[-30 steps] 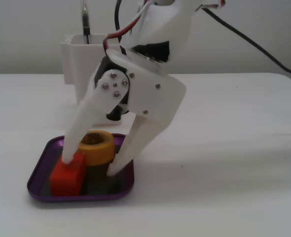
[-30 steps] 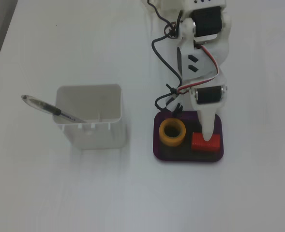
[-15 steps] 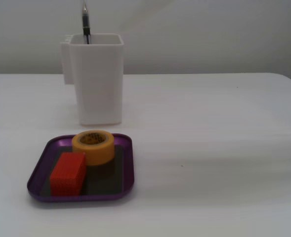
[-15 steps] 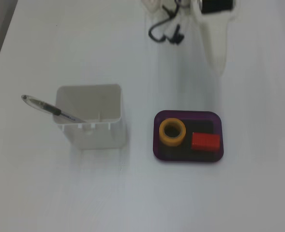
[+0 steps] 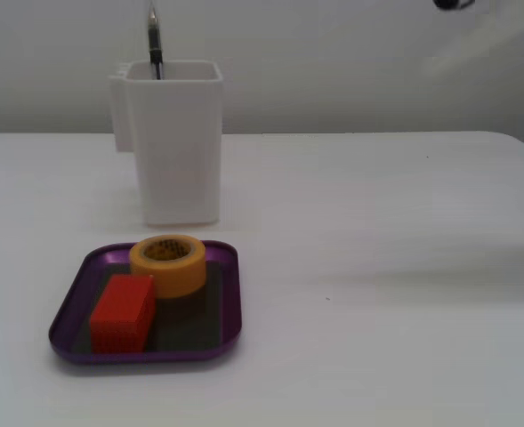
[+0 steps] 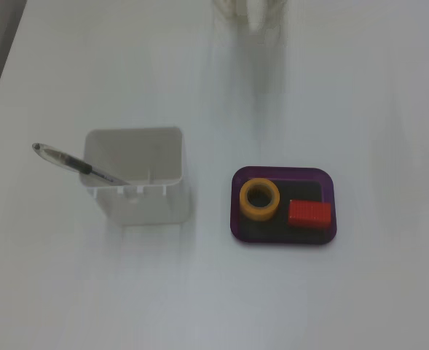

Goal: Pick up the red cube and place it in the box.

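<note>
Red cube (image 5: 121,313) sits in the box (image 5: 228,302) beside the tape roll (image 5: 168,264); fingers mostly off-frame, can't tell their state.

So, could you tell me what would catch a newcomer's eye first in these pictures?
The red cube lies in the purple box at the low fixed view's lower left, beside a yellow tape roll. Behind stands a tall white container with a pen leaning out of it. Only a blurred bit of the arm shows at the top edge.
</note>
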Motion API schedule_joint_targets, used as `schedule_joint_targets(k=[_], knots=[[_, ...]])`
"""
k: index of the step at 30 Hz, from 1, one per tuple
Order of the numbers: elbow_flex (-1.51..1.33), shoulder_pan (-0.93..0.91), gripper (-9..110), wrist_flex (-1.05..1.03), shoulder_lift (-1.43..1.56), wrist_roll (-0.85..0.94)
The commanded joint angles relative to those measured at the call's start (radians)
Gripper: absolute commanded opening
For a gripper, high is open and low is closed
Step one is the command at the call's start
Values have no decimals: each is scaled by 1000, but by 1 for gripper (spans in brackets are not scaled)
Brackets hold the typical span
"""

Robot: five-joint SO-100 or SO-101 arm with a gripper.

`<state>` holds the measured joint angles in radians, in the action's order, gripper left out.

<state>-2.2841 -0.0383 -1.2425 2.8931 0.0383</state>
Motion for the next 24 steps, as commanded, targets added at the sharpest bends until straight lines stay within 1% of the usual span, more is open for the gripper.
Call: schedule_joint_targets(k=[1,4,7,12,18,22,24], knots=[[-218,-40,19,-2,241,5],[-387,-28,19,23,426,-9],[-485,-37,18,60,569,-9],[-538,-40,18,101,522,-11],[-730,-26,18,190,515,-11],[-825,-23,18,206,515,-15],[-830,-23,16,204,515,-15]])
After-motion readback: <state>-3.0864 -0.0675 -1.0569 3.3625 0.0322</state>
